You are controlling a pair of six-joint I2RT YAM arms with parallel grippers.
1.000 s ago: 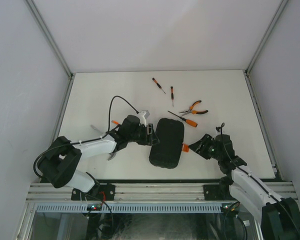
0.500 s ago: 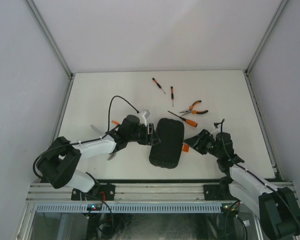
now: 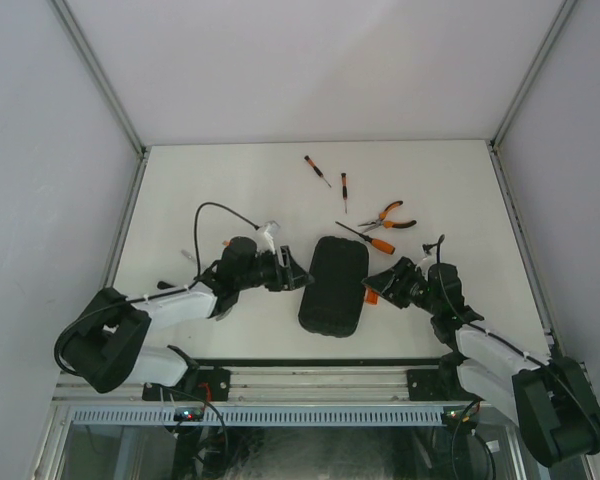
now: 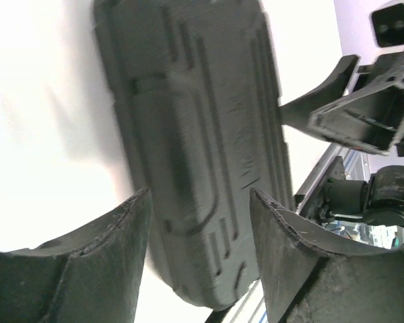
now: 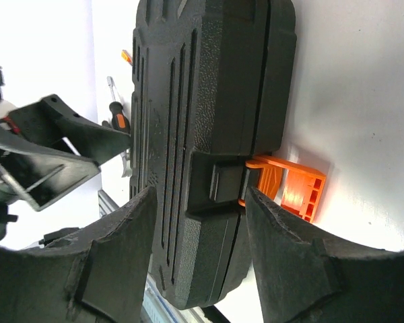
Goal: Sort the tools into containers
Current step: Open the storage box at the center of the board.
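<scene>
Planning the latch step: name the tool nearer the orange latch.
Right. The right tool sits just beside the orange latch on the case's right edge; the left tool is across the case, at its left edge.

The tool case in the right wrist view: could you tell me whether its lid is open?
No, the tool case has both ribbed halves closed together, though its orange latch sticks outward.

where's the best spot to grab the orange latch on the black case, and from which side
Take the orange latch by its free outer edge, coming from the right long side of the black case. It juts out sideways there, low by the table, and only that end stands clear; the inner end sits in the black clasp. The right tool faces it, jaws open.
</scene>
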